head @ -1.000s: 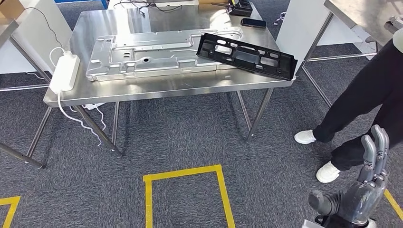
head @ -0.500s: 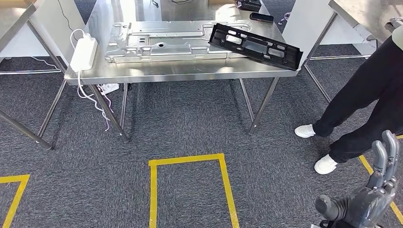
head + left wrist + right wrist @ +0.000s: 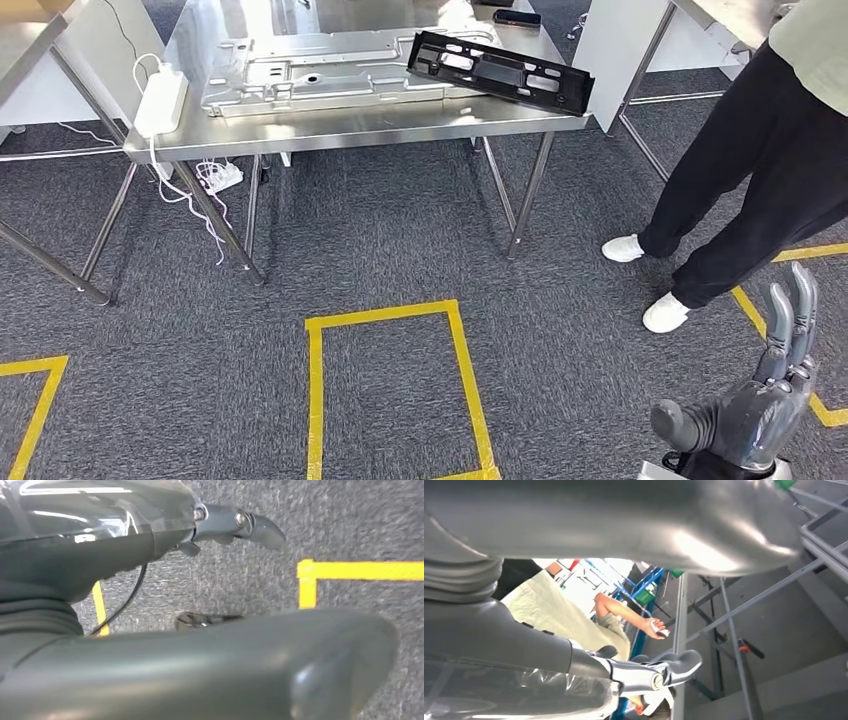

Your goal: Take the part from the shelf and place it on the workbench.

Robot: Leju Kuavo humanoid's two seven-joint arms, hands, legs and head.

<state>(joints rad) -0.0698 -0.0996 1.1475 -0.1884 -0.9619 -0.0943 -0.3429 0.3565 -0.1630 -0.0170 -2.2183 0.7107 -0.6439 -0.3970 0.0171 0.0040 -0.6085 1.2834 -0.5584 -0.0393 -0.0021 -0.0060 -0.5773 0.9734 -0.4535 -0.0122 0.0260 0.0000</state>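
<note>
On the stainless-steel workbench lies one long black slotted plastic part, its near end at the bench's right front corner, overlapping one silver stamped metal plate. One white power strip sits at the bench's left edge. The right hand hangs empty, fingers extended; the left hand holds nothing, fingers apart.

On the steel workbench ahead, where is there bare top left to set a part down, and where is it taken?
Bare workbench top runs along the near edge, in front of the silver panel, between the white power strip and the right corner. The middle is covered by the panel; the black part lies tilted across its right end.
</note>
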